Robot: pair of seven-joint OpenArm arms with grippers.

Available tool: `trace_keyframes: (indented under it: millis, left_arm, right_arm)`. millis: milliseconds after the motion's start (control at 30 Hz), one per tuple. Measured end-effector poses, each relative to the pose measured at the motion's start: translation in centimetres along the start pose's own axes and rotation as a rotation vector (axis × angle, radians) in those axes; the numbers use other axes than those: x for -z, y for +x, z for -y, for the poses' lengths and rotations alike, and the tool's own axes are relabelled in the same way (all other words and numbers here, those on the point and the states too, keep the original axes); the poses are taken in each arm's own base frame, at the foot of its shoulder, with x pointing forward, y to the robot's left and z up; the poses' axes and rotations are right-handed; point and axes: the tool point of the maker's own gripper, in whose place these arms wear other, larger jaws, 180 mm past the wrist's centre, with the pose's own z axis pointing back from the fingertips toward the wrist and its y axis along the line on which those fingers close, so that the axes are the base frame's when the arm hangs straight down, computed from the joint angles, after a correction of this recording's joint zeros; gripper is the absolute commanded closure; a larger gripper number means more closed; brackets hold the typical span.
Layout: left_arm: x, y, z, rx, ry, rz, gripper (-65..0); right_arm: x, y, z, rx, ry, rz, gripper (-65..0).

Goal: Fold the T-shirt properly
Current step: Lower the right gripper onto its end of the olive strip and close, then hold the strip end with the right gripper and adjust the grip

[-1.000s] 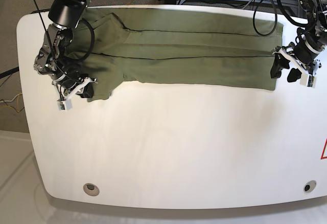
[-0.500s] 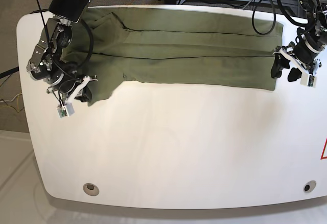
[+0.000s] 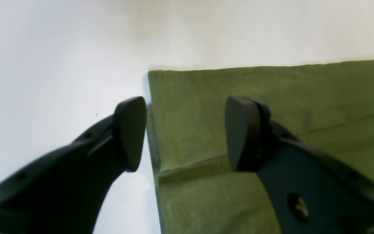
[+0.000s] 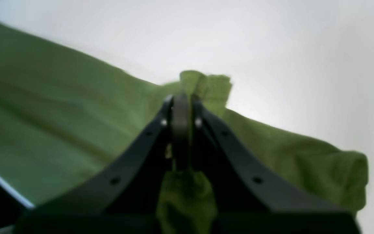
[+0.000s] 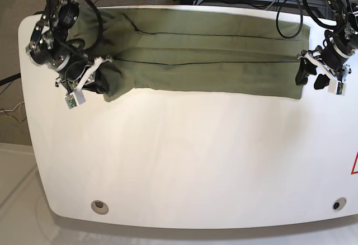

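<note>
Already we have the T-shirt banded lengthwise, upper frame.
Our right gripper pinches its left end; our left gripper gapes above the right corner.

no words, brand names or numbers can be read in any of the views. the only sign is part of a red triangle outline at the right edge of the white counter in the base view, cut off by the frame, with whatever is inside it not showing. the olive t-shirt shows no print or legible label.
</note>
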Motion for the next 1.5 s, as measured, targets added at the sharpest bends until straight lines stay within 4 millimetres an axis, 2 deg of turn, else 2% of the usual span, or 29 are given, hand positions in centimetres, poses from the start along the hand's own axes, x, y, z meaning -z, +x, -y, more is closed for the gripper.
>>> trace_keyframes:
  millis: [133, 233, 533, 700, 967, 1033, 1233, 1333, 1500]
  left_arm:
    - [0.0, 0.2, -0.1, 0.002, 0.002, 0.007, -36.3]
    - [0.0, 0.2, -0.1, 0.000, 0.005, 0.006, -36.4]
    - [0.1, 0.4, -0.1, -0.002, 0.004, 0.011, -36.3]
    - [0.1, 0.3, 0.0, -0.003, 0.002, 0.011, -36.4]
    - [0.1, 0.4, 0.0, -0.002, 0.001, 0.010, -36.6]
    - [0.1, 0.4, 0.0, -0.002, 0.000, 0.011, -36.7]
    - [0.1, 0.6, -0.1, 0.003, 0.007, 0.013, -36.7]
    - [0.2, 0.6, -0.1, 0.003, 0.007, 0.015, -36.7]
    - [0.1, 0.7, -0.2, 0.005, 0.009, 0.016, -36.8]
  right_arm:
    - [-0.6, -0.6, -1.3, -0.007, 0.025, 0.005, 0.0]
    - [-0.6, -1.9, -1.4, -0.001, 0.016, -0.043, 0.0]
    - [-1.1, -3.0, -2.0, -0.010, 0.006, -0.072, 0.0]
    - [-1.3, -3.7, -1.6, -0.001, -0.006, -0.092, -0.2]
    - [-1.5, -5.4, -1.4, 0.007, -0.005, -0.166, -24.8]
    - [-1.4, -5.4, -1.5, 0.008, 0.003, -0.163, -34.9]
    - [-1.5, -4.8, -3.6, 0.037, 0.100, -0.113, -36.3]
    - [-1.7, -5.1, -3.7, 0.038, 0.116, -0.126, -36.9]
    - [-1.8, -4.0, -4.0, 0.038, 0.174, -0.091, -38.3]
